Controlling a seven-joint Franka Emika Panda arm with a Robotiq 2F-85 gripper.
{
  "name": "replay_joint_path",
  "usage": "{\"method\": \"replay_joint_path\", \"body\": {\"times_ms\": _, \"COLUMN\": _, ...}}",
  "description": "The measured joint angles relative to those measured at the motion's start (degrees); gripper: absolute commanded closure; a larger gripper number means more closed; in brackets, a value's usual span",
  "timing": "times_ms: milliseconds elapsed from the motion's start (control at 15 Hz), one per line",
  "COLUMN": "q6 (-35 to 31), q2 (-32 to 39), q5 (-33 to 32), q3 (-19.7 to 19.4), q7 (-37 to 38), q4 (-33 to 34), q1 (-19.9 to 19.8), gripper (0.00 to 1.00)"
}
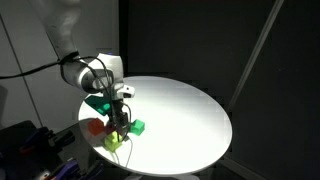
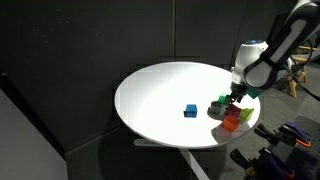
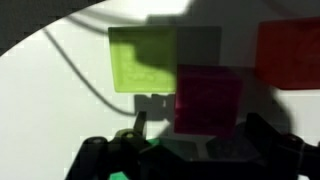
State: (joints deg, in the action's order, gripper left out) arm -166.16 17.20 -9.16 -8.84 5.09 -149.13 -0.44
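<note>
Magenta block (image 3: 208, 98) lies loose on the surface (image 3: 45, 110) — fingers (image 3: 272, 142) spread above, gripping nothing; lime block (image 3: 142, 58) at ten o'clock.

smooth matt white table (image 1: 190, 115), matt plastic-looking lime block (image 3: 142, 58)

- The arm (image 1: 85, 72) wears smooth, rounded white shells, with darker bands at its joints.
- A thin black cable (image 1: 30, 72) runs to the wrist segment.
- The gripper (image 1: 120, 118) is black, with blocky dark fingers (image 3: 272, 142) in the wrist view.
</note>
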Motion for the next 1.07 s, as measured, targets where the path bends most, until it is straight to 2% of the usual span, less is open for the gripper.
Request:
{"method": "replay_joint_path", "body": {"times_ms": 400, "q6": -0.23, "q2": 1.16, "q5": 0.00, "q3": -0.02, "q7": -0.25, "q4": 0.45, "q1": 0.00, "gripper": 0.00}}
{"method": "replay_joint_path", "body": {"times_ms": 467, "q6": -0.23, "q2": 1.27, "q5": 0.00, "q3": -0.03, "q7": -0.29, "q4": 0.54, "q1": 0.00, "gripper": 0.25}}
{"method": "replay_joint_path", "body": {"times_ms": 533, "q6": -0.24, "q2": 1.33, "q5": 0.00, "q3": -0.04, "q7": -0.32, "q4": 0.59, "q1": 0.00, "gripper": 0.28}}
{"method": "replay_joint_path", "body": {"times_ms": 800, "q6": -0.24, "q2": 1.39, "q5": 0.00, "q3": -0.04, "q7": -0.35, "q4": 0.69, "q1": 0.00, "gripper": 0.62}}
{"method": "replay_joint_path", "body": {"times_ms": 867, "q6": -0.24, "q2": 1.39, "q5": 0.00, "q3": -0.04, "q7": -0.35, "q4": 0.71, "q1": 0.00, "gripper": 0.67}}
{"method": "replay_joint_path", "body": {"times_ms": 1067, "q6": -0.23, "q2": 1.27, "q5": 0.00, "q3": -0.05, "q7": -0.35, "q4": 0.72, "q1": 0.00, "gripper": 0.69}}
